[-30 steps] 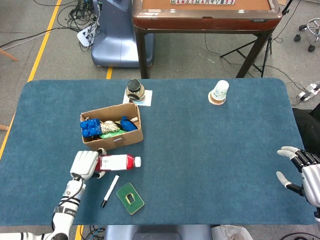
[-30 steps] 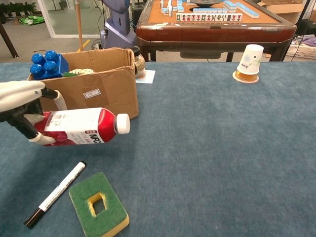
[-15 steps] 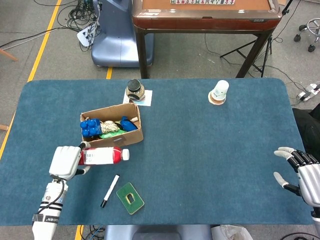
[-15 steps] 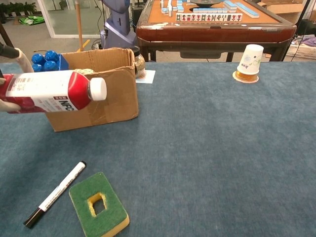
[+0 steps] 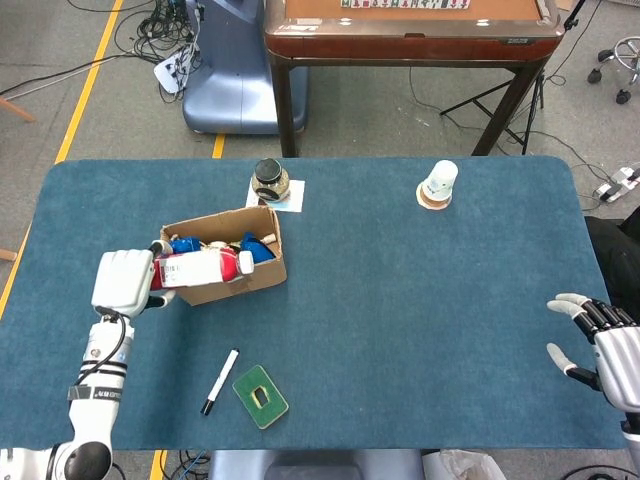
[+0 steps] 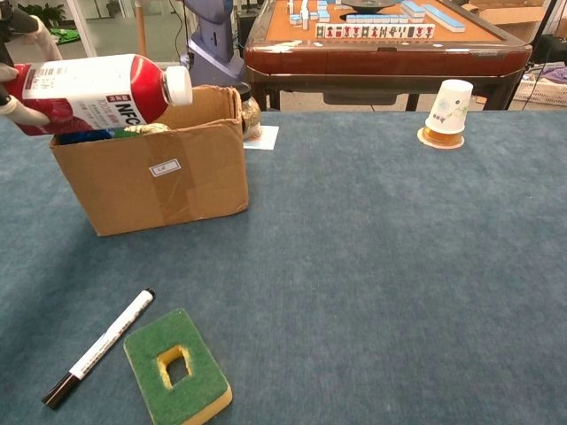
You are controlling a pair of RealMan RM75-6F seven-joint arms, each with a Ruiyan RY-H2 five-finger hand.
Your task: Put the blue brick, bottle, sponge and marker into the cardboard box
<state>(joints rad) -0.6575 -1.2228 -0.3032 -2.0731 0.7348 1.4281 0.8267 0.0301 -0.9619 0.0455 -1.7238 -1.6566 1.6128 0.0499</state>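
My left hand (image 5: 124, 281) grips the red and white bottle (image 5: 200, 268) by its base and holds it lying sideways above the open cardboard box (image 5: 250, 277), cap pointing right. From the chest the bottle (image 6: 97, 89) hangs over the box (image 6: 159, 173) at its top left, with only fingertips (image 6: 11, 104) of that hand showing. The blue brick (image 5: 183, 243) lies inside the box, partly hidden by the bottle. The black and white marker (image 5: 219, 381) (image 6: 99, 346) and the green sponge (image 5: 260, 396) (image 6: 177, 369) lie on the table in front of the box. My right hand (image 5: 605, 343) is open at the table's right edge.
A glass jar (image 5: 269, 180) stands on a paper square behind the box. An upturned paper cup (image 5: 438, 185) (image 6: 446, 112) sits on a coaster at the far right. A wooden table (image 6: 381, 40) stands beyond the blue table's far edge.
My left hand has lifted the bottle off the table and carried it up and back, from in front of the box to above its opening. The right hand has barely moved.
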